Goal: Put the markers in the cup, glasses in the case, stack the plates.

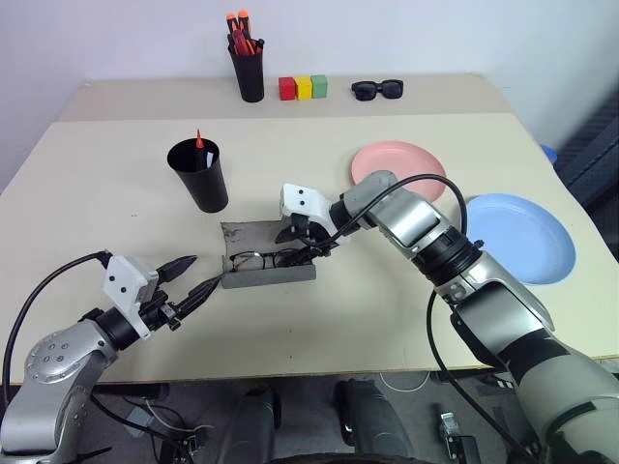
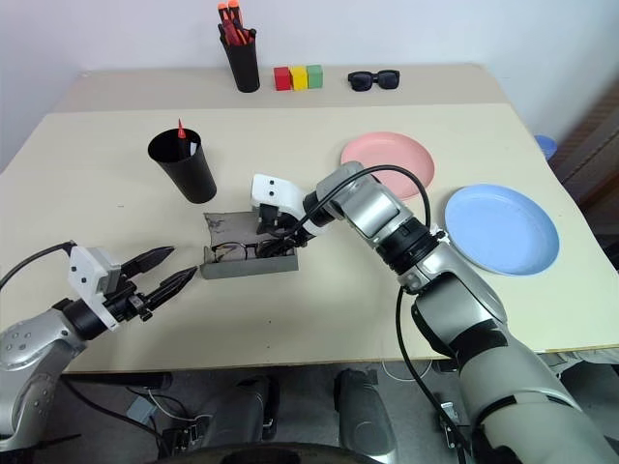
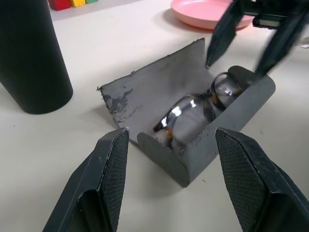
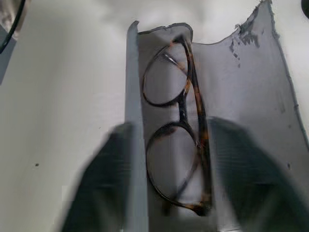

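Note:
The grey case (image 1: 250, 236) lies open mid-table with its flap laid back. The dark-rimmed glasses (image 4: 176, 121) rest folded inside its trough. My right gripper (image 1: 308, 244) hangs just over the case's right end, open, one finger on each side of the glasses and not gripping them. My left gripper (image 1: 198, 275) is open and empty, level with the table, its tips close to the case's left end. The black cup (image 1: 199, 176) stands behind the case with a red-capped marker (image 1: 199, 138) sticking out. The pink plate (image 1: 406, 162) and blue plate (image 1: 527, 237) lie apart on the right.
Along the back edge stand a black pen holder (image 1: 250, 68) with orange-capped pens, three coloured blocks (image 1: 303, 88) and black sunglasses (image 1: 377, 90). The blue plate sits near the table's right edge.

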You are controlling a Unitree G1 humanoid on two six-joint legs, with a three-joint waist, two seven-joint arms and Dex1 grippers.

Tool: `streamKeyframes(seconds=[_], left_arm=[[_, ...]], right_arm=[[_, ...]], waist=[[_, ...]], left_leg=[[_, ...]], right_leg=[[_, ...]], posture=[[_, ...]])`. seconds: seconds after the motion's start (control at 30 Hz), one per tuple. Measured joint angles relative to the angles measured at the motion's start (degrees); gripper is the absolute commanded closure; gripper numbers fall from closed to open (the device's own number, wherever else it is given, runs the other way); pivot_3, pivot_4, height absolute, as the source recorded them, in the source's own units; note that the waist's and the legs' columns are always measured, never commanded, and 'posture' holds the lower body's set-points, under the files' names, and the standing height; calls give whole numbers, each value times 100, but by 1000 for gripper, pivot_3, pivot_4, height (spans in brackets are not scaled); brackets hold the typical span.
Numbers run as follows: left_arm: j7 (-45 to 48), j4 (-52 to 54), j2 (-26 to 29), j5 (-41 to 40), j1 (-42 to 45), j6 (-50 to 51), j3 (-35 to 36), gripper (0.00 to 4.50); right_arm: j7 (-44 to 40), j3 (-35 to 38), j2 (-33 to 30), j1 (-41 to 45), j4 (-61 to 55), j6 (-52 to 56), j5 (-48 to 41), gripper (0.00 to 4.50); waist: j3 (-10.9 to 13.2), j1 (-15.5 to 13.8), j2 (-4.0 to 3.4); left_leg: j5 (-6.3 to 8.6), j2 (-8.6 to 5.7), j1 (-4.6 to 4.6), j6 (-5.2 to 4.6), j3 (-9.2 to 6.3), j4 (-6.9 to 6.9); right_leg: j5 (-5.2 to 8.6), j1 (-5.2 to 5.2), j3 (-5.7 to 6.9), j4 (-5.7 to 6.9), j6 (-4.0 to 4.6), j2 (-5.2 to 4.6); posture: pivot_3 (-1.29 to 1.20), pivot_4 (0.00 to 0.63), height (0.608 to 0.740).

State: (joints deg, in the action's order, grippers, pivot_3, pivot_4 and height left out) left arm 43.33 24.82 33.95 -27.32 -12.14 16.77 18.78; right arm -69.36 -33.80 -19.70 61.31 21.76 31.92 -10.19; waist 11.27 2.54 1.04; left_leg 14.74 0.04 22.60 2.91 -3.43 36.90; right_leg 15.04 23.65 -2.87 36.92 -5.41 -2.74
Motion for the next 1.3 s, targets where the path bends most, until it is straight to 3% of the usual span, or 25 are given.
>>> streamKeyframes(seconds=[0.03,0.13,0.23,0.33,0.37,0.57,0.83,1.13,1.3], left_arm=[[-1,-12,13,-16,81,27,0,1598],[-108,-103,28,-28,425,135,-7,1598],[-335,-273,11,-117,941,539,-117,2798],[-650,-294,-163,-270,1695,1081,-467,4352],[-774,-309,-228,-255,1931,1195,-605,4438],[-1620,-722,-369,311,3347,2242,-1549,4438],[-1775,-1738,-715,365,4613,3308,-1903,4438],[-1801,-2354,-808,307,5115,4443,-1992,4438],[-1589,-1935,-556,252,4934,4649,-1979,4438]], right_arm=[[20,75,31,-10,-17,11,-1,84],[127,309,68,-33,-202,48,-7,84],[321,630,27,-188,-655,115,-11,15],[578,870,-117,-711,-1410,254,-19,15],[682,963,-174,-940,-1660,310,-22,15],[1633,1683,-399,-2408,-3153,451,-10,15],[2326,2014,-1027,-3886,-4772,421,104,15],[2757,2245,-1330,-4347,-5192,449,149,15],[2824,2271,-1401,-4371,-5188,421,149,15]], waist=[[0,0,0],[0,-12,0],[0,-23,1],[-2,-54,3],[-2,-66,4],[-2,-36,5],[-1,-16,8],[0,-9,10],[1,-3,10]], left_leg=[[0,-1,0,0,0,0],[0,-6,1,0,0,0],[0,-12,1,0,-3,4],[0,-19,2,0,-6,8],[0,-21,3,0,-6,10],[0,-24,3,0,-1,10],[-1,-24,1,0,-1,15],[-1,-24,0,1,0,15],[-1,-23,-1,1,-1,14]], right_leg=[[0,1,0,2,0,1],[-1,1,0,3,-2,2],[-10,-2,3,5,-19,1],[-12,-8,4,3,-24,-4],[-13,-9,5,4,-25,-4],[-13,-8,5,11,-26,9],[-11,-12,6,14,-28,16],[-10,-12,5,14,-30,15],[-10,-13,3,12,-30,12]], posture=[[0,150,740],[0,150,740],[0,150,740],[0,150,740],[0,150,740],[0,150,740],[0,150,740],[0,150,740],[0,150,740]])
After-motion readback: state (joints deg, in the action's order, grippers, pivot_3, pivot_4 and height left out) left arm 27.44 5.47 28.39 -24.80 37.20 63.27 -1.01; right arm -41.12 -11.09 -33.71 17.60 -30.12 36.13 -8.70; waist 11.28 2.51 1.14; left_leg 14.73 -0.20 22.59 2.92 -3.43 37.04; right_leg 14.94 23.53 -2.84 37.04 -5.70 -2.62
